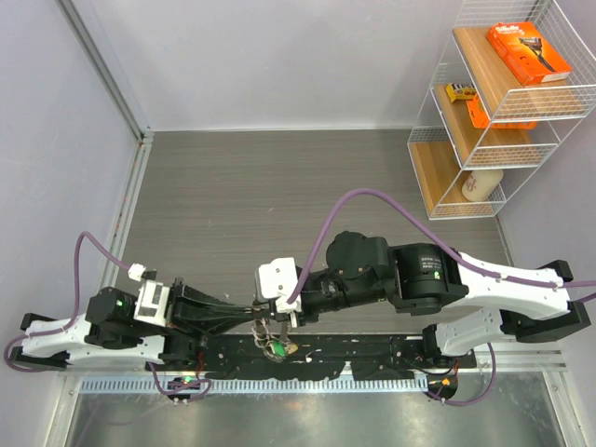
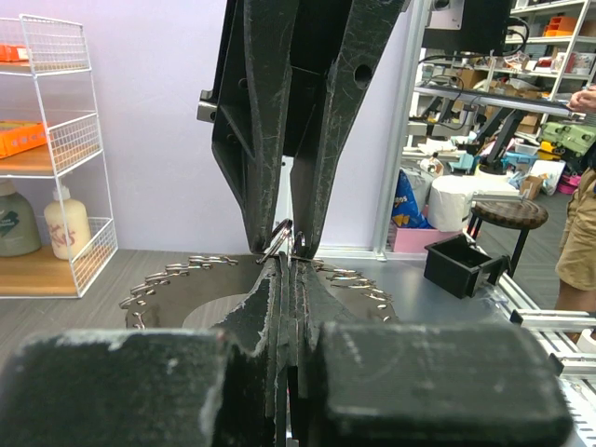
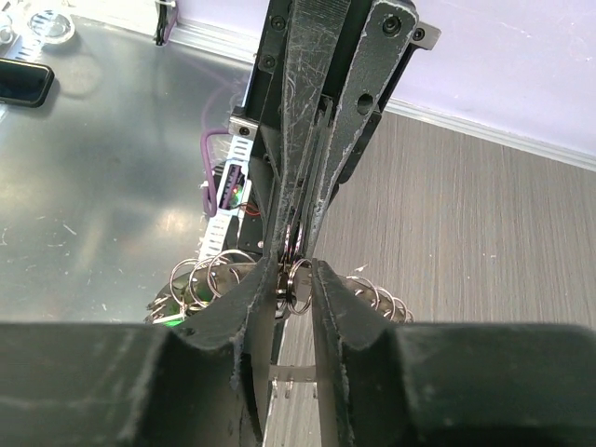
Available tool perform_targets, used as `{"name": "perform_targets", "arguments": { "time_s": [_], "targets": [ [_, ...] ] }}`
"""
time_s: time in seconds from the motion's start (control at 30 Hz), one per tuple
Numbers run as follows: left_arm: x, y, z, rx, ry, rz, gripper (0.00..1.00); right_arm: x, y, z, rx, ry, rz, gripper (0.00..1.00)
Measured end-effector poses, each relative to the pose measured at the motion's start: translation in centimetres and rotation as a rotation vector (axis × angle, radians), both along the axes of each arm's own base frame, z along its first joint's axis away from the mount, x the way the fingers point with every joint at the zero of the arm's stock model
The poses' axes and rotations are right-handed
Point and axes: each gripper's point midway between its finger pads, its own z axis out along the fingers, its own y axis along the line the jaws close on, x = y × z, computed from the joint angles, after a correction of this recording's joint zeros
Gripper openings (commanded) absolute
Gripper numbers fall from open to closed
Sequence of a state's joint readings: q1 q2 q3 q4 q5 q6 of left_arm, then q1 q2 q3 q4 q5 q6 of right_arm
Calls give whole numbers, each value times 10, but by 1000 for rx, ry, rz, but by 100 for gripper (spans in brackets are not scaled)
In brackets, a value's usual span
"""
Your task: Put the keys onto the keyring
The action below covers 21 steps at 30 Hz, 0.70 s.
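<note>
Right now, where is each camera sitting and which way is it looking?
Top camera: high up behind the robot, looking down at the table; shows the left arm and the right arm.
Left wrist camera: on the left arm, looking along its own fingers at the right gripper, the wire shelf behind.
Right wrist camera: on the right arm, looking down past its own fingers at the left gripper.
Shared: the top and left wrist views both show the wire shelf; both wrist views show the keyring.

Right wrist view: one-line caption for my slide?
Right hand straddles a small loop of the keyring, which the shut left hand pinches opposite it.
</note>
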State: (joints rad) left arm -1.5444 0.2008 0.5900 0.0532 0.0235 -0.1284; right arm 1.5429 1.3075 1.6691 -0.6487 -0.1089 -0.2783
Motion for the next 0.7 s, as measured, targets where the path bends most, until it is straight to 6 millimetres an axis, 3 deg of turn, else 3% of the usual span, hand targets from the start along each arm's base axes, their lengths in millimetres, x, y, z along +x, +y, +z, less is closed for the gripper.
{"name": "perform_targets", "arguments": {
  "time_s": [0.17,0.43,0.7],
  "targets": [
    [0,2,1,-7,0,0,0,0,2,2,2,-1,1,5],
    [0,5,0,-13,1,1,0,0,4,1,-20,-2,-1,5],
    [1,12,-5,68,20,3,22,5,11,-4,-98,-4,-26,6]
  ]
}}
